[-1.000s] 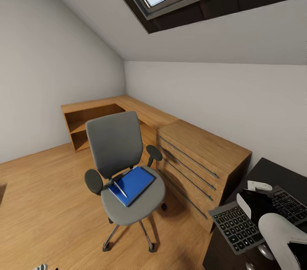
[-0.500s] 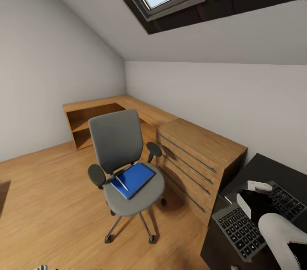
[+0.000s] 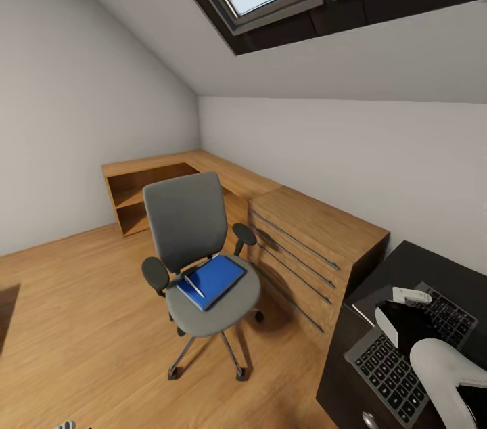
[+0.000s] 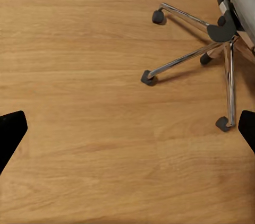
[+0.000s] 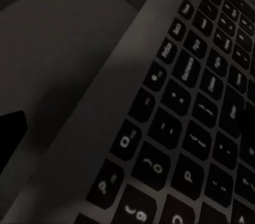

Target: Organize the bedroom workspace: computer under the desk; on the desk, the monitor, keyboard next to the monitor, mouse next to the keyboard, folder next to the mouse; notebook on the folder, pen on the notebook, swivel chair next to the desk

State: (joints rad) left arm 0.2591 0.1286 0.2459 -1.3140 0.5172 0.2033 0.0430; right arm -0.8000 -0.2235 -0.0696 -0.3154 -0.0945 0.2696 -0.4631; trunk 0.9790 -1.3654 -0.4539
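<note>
A flat blue folder is lying on the grey padded chair. The right arm is covering the slim keyboard on the glossy black worktop. Left jaws are gaping over plank floor; right jaws' state I cannot tell.

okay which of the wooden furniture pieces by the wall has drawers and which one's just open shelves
The light-wood chest beside the black desk has drawers with long grey handles. The low unit in the far corner, behind the swivel chair, has open shelves.

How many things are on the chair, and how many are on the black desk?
On the chair: 2, the folder and the pen
On the desk: at least 2, the keyboard and a thin dark flat item
Total: at least 4
</note>
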